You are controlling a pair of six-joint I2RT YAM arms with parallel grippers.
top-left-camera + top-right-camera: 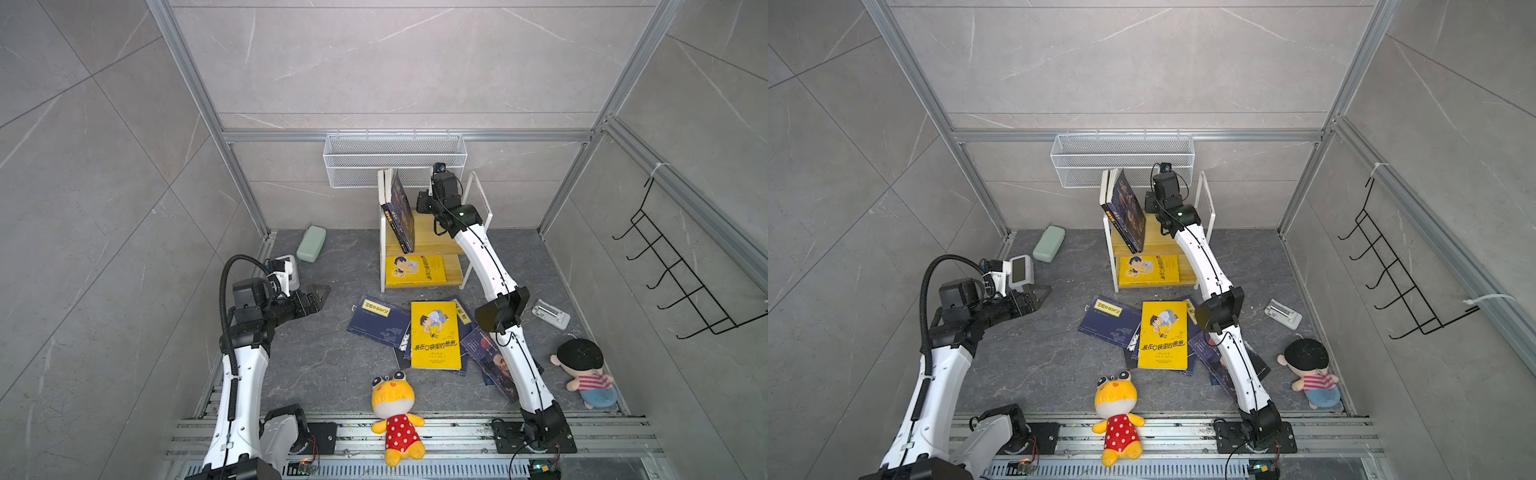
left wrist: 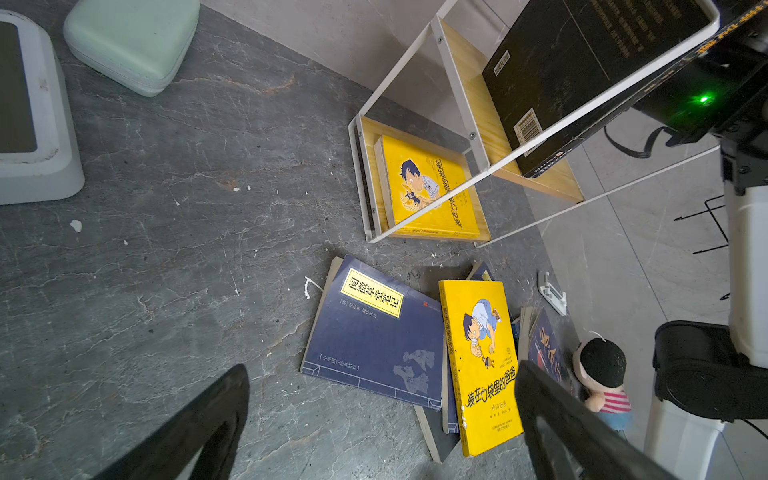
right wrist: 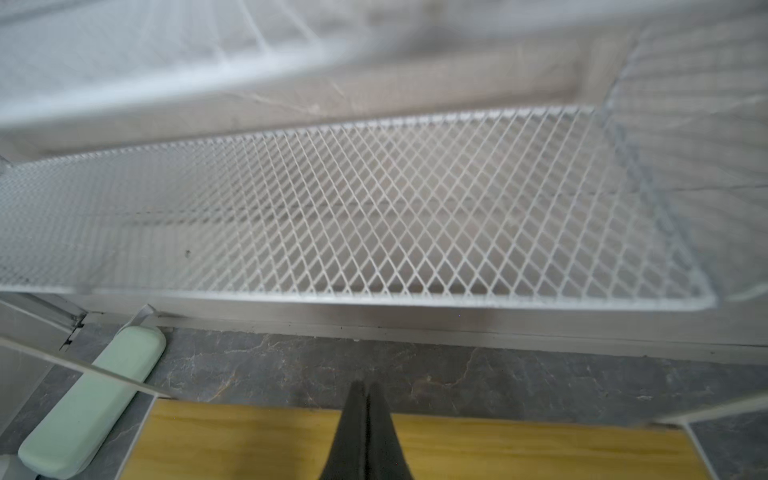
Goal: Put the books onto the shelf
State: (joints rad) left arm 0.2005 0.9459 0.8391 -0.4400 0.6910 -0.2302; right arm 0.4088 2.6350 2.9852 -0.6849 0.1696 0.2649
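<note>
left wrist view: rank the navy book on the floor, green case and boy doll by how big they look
1. navy book
2. green case, cut off by the picture's edge, so less sure
3. boy doll, clearly smallest

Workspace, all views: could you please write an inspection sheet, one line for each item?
Surface: dark stone-look tabletop, with books scattered on it.
Job's things: shelf has dark books leaning on its upper board and one yellow book flat on its lower board; pile of books lies in front of it.
Clutter: green case, frog plush, doll, small white device.
Grippers: left tool open, empty, above the tabletop; right tool shut, empty, over the upper board.
Cables: black hose on left arm, thin cable along right arm; no snag seen.
Surroundings: mesh basket on back wall, black hook rack on right wall.
</note>
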